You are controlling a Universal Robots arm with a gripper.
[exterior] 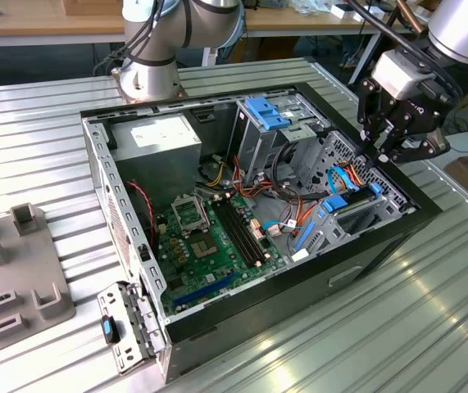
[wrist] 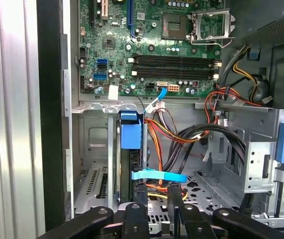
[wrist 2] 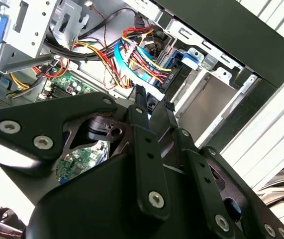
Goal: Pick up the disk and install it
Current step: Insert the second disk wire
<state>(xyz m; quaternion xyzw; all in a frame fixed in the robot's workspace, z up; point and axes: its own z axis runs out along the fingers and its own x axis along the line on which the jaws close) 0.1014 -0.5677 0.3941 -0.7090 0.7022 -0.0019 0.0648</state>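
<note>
Gripper point(exterior: 381, 152) is seen in the exterior view above the open computer case point(exterior: 299, 282), over the corner at the exterior view's right, where the disk point(exterior: 355, 206) is seated on edge in its bay. In the second wrist view, the fingers point(wrist 2: 141, 107) are held slightly apart, with nothing between them. In the first wrist view, the disk point(wrist: 130, 169) is shown with its long axis along the case wall, pointed toward the motherboard point(wrist: 146, 45), its blue rail point(wrist: 130, 130) at that end. It is judged stiff, fairly heavy and shock-sensitive, and best gripped by its rail edges.

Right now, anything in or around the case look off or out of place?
Two things: the CPU socket sits bare, no cooler, and a metal bracket with a blue latch leans outside the computer case at its near corner. No damage visible.
</note>
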